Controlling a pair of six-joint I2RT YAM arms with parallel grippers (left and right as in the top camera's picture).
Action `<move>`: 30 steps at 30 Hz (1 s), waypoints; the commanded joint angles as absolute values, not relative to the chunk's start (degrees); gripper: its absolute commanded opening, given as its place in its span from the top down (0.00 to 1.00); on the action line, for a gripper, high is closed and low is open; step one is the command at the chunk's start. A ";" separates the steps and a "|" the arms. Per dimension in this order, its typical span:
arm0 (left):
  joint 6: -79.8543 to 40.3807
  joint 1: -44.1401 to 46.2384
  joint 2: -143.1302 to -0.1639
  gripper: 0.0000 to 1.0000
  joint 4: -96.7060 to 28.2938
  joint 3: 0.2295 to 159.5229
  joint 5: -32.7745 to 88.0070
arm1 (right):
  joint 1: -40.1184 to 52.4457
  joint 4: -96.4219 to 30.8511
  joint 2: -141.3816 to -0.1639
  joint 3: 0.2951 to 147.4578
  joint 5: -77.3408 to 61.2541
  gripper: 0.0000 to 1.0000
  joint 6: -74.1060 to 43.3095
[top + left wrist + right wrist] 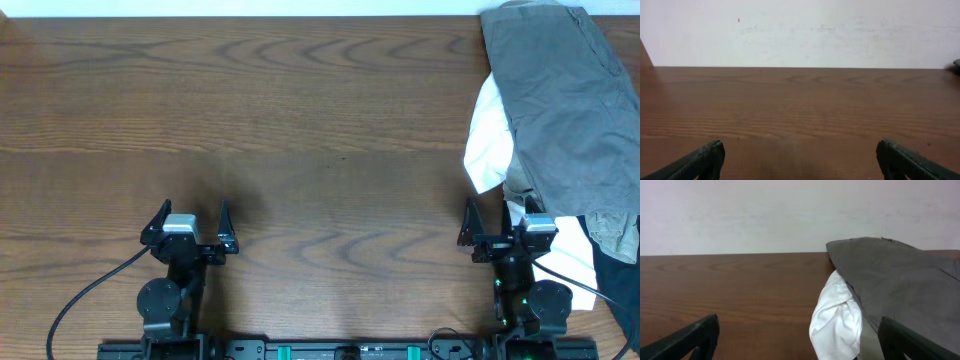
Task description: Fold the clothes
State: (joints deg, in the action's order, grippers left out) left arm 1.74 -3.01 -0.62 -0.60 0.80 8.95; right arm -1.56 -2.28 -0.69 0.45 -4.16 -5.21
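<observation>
- Table (300,120): brown wood grain, seen from overhead. Both arms are mounted at its 6 o'clock edge.
- Grey shorts (565,100): these lie flat on top of the pile, running from the table's 1 o'clock corner down toward 3 o'clock. They sit at about 1 o'clock from the right gripper (498,215). In the right wrist view the shorts (900,280) fill the 3 o'clock side and reach behind the right-hand finger.
- White garment (490,145): crumpled, it sticks out from under the shorts' 9 o'clock edge. In the right wrist view (837,315) it bulges between the two fingers, nearer the right-hand one. Whether it touches that finger cannot be told.
- Khaki garment (612,232): a bunched corner shows under the shorts, at 3 o'clock from the right gripper.
- Navy garment (620,290): a dark strip at the table's 4 o'clock edge, partly cut off by the frame.
- Right gripper (799,335): jaws wide apart, nothing between the pads, pointing toward 12 o'clock at the near edge of the pile.
- Left gripper (192,212): jaws wide apart and holding nothing, at the table's 7 o'clock, well apart from the clothes. Its wrist view (799,155) shows only bare wood ahead.
- Cable (80,300): black, it loops from the left arm toward 8 o'clock.
- Wall (800,30): pale, beyond the table's 12 o'clock edge.
</observation>
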 commanded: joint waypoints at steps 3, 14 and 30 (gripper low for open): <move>1.67 -3.36 -0.30 0.02 -3.18 0.23 9.78 | -0.95 -1.15 -0.38 0.32 -3.40 0.01 -5.08; 1.67 -3.36 -0.30 0.02 -1.43 0.23 9.56 | -0.95 10.90 -0.38 1.04 -3.09 0.01 -2.44; 1.65 -3.36 -1.37 0.02 -1.28 0.23 10.26 | -1.21 10.76 -10.81 4.67 -3.36 0.01 -0.95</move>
State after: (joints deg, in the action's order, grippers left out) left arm 1.72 -3.01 -1.19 -0.30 0.89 8.84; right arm -1.56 10.63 -7.84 2.57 -3.31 -2.26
